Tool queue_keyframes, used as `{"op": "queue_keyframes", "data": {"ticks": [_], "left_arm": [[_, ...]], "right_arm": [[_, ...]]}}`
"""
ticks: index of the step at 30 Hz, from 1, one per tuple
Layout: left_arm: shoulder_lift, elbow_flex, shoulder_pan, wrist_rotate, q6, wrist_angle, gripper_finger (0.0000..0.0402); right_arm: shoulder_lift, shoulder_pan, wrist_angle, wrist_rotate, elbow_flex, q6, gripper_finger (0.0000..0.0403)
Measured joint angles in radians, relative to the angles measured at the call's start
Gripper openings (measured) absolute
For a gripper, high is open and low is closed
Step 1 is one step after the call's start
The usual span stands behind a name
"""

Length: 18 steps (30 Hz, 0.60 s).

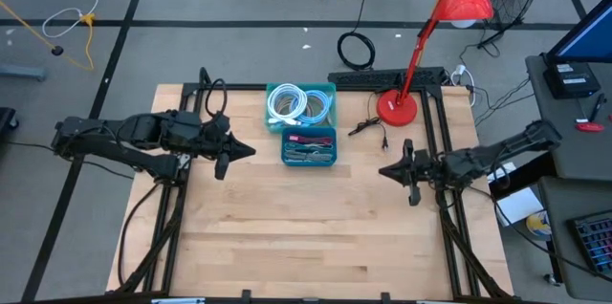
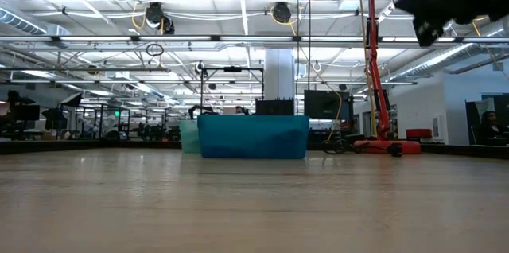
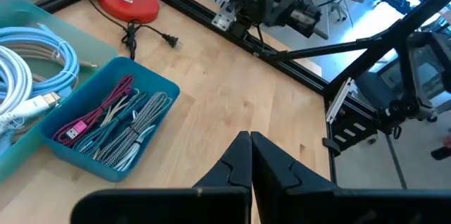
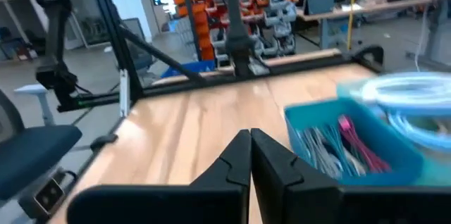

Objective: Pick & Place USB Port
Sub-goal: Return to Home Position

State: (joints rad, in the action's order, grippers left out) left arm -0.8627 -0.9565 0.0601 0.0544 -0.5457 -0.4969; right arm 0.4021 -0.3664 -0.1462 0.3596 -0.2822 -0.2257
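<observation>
Wooden table (image 1: 316, 237): cables (image 1: 310, 154) sorted into blue bin (image 1: 285, 147) and green bin (image 1: 330, 89) behind it. Left gripper (image 1: 251, 152), right gripper (image 1: 382, 171) flanking blue bin, fingers (image 3: 236, 168) pinched together, empty. Only homing left, seemingly.

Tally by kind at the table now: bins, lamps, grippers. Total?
Bins: 2, green bin and blue bin
Lamps: 1, red lamp
Grippers: 2, left gripper and right gripper, both shut
Total: 5
</observation>
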Motion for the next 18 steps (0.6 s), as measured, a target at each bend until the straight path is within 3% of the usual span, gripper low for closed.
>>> {"op": "queue_keyframes", "data": {"ticks": [9, 18], "left_arm": [[0.0, 0.0, 0.0, 0.0, -0.003, -0.01, 0.0], [0.0, 0.0, 0.0, 0.001, -0.014, -0.051, 0.0]], "right_arm": [[-0.133, 0.0, 0.002, 0.007, 0.188, -0.114, 0.0], [-0.178, 0.001, 0.098, 0.022, 0.216, -0.115, 0.0]]}}
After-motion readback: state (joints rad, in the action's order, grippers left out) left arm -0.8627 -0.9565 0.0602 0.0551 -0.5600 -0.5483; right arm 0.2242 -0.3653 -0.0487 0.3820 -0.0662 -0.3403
